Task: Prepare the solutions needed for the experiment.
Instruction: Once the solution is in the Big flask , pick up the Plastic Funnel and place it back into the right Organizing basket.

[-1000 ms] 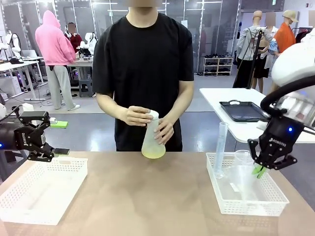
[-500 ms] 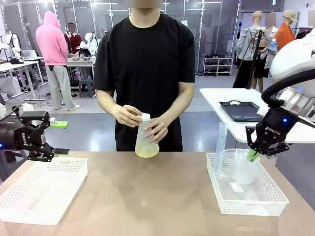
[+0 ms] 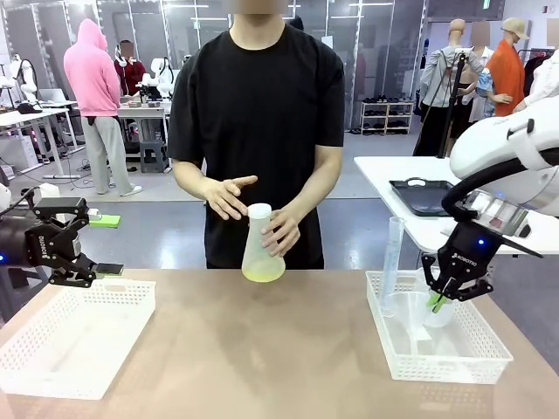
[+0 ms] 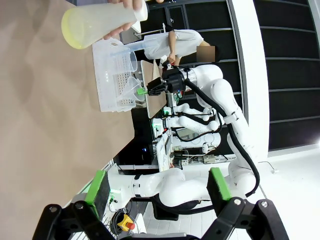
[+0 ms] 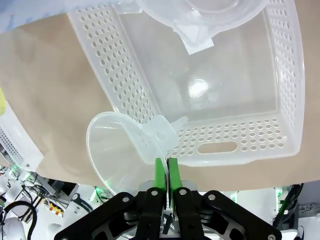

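The matte tan worktop (image 3: 262,358) carries two white perforated plastic baskets. The left basket (image 3: 74,336) sits by the left edge and the right basket (image 3: 485,353) by the right edge, both rectangular with slotted handles. A person in a black T-shirt stands at the far edge.

The left gripper (image 3: 94,244) hangs above the far left corner of the left basket; in its wrist view the green pads stand wide apart with nothing between them. The right gripper (image 5: 164,172) is over the right basket's far side, its pads pinched together on the rim of a clear plastic funnel (image 5: 117,150), whose round mouth is tilted.

The person's hand (image 3: 281,234) holds a frosted conical flask (image 3: 260,249) with a white cap just above the middle of the far edge; the other hand (image 3: 225,194) is open beside the cap. A tall clear graduated cylinder (image 3: 392,262) stands upright in the right basket's far left corner. A clear beaker (image 5: 200,10) with a pour lip and a small label is in the same basket.

The solution (image 3: 263,274), pale yellow and translucent, forms a shallow layer in the flask's wide bottom.
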